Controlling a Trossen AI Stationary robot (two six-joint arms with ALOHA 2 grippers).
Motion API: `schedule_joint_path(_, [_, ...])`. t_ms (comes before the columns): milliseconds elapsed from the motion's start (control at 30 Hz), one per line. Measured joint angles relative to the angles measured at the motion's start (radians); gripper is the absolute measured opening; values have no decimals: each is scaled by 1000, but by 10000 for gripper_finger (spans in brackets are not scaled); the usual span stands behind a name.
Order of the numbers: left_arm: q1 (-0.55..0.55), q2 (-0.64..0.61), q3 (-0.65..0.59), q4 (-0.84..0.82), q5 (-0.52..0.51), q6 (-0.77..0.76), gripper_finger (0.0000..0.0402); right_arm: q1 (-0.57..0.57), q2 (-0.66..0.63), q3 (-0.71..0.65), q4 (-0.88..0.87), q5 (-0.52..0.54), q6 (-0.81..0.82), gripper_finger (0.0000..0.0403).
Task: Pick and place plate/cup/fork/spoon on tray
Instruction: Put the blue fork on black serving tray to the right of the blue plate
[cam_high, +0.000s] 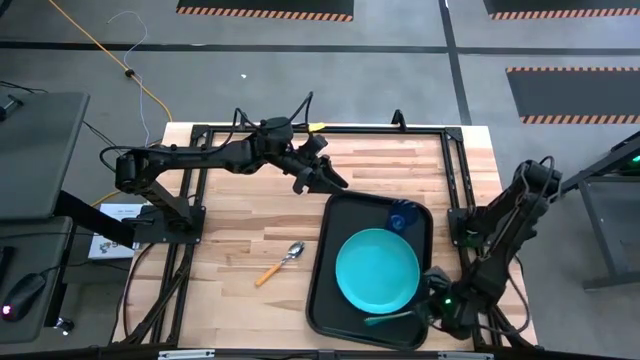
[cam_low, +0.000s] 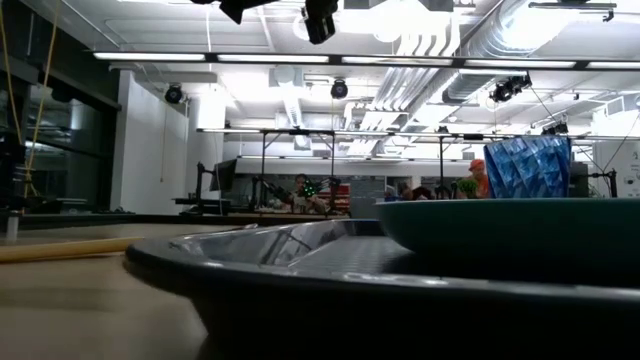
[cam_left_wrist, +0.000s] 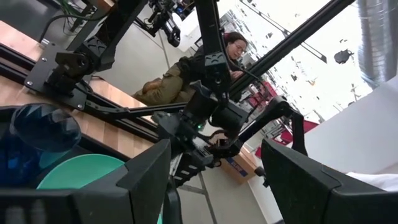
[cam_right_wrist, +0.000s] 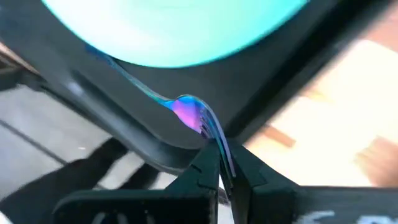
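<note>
Right gripper (cam_right_wrist: 219, 163): dark fingers pinched nearly closed on the tine end of the slim fork (cam_right_wrist: 193, 117). Metal head, thin neck, teal-blue handle running away from the fingers along the floor of the large flat black rectangular tray (cam_right_wrist: 93, 87), just under the edge of the plate. In the high view the fork (cam_high: 392, 319) lies along the tray's near edge, handle pointing away from the right gripper (cam_high: 432, 312), which sits at the tray's near right corner. Whether the tines rest on the rim or are slightly lifted is hard to tell; the wrist view is blurred.

Tray (cam_high: 322, 262): rounded corners, low raised rim, matte black. Contents:
- round turquoise plastic plate (cam_high: 377, 270) with raised rim, smooth, fills most of the tray, just beside the right gripper
- small translucent dark-blue plastic tumbler (cam_high: 402, 217), faceted wall, upright in the far right corner, just beyond the plate
- the fork

Spoon with shiny metal bowl and orange handle (cam_high: 279, 264) is off the tray, flat on the light wooden plank table (cam_high: 240, 230), well away from both grippers.

Left gripper (cam_high: 325, 172): fingers spread wide, empty, raised above the table just off the tray's far left corner. Its wrist view shows the tumbler (cam_left_wrist: 37, 134) and plate (cam_left_wrist: 81, 171) below and ahead of its fingers (cam_left_wrist: 146, 174).
</note>
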Motion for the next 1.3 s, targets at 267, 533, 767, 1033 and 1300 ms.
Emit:
schedule_joint_path(267, [0, 0, 0, 2, -10, 0, 239, 45, -125, 0, -208, -56, -4, 0])
schedule_joint_path(533, [0, 0, 0, 25, -29, 0, 239, 92, -213, 0, -372, -142, -5, 0])
schedule_joint_path(767, [1, 0, 0, 37, -30, -1, 239, 98, -295, -3, -421, -115, 12, 0])
schedule_joint_path(1033, [1, 0, 0, 37, -31, -1, 239, 90, -291, -4, -250, 18, 2, 1])
schedule_joint_path(1300, [1, 0, 0, 37, -32, 0, 239, 52, -124, -4, -113, 61, 6, 1])
